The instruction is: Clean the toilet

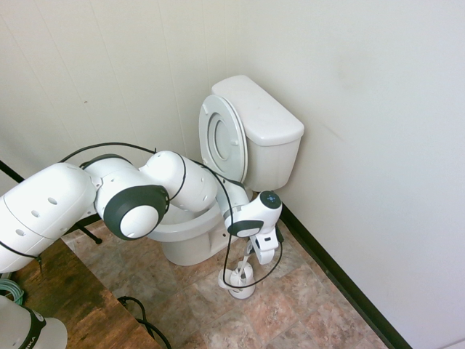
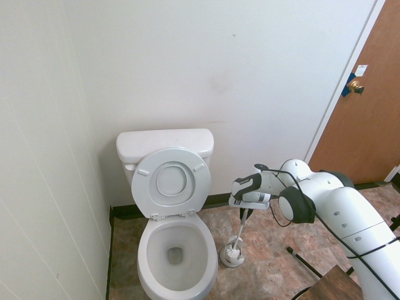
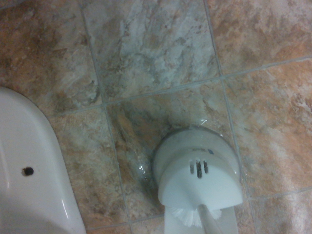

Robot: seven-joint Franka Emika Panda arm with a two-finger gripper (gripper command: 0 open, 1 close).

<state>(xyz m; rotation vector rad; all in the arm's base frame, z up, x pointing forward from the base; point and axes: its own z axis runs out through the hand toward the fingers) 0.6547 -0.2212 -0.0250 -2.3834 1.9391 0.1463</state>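
Standing on mottled floor tiles (image 2: pixel 262 275), toilet (image 2: pixel 172 250) open-lidded; fingers (image 2: pixel 244 215) grip brush handle (image 2: pixel 239 231).

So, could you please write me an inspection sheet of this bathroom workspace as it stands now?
Surface: marbled brown tile floor, no spill seen.
Job's things: toilet with seat and lid up against the tank; a little water in the bowl.
Clutter: toilet brush sitting in its white holder on the floor beside the toilet.
Gripper: gripper at the top of the brush handle; fingers not clear.
Cables: black cable looped around the wrist.
Surroundings: white walls, black baseboard, brown door with a brass knob, wooden surface.
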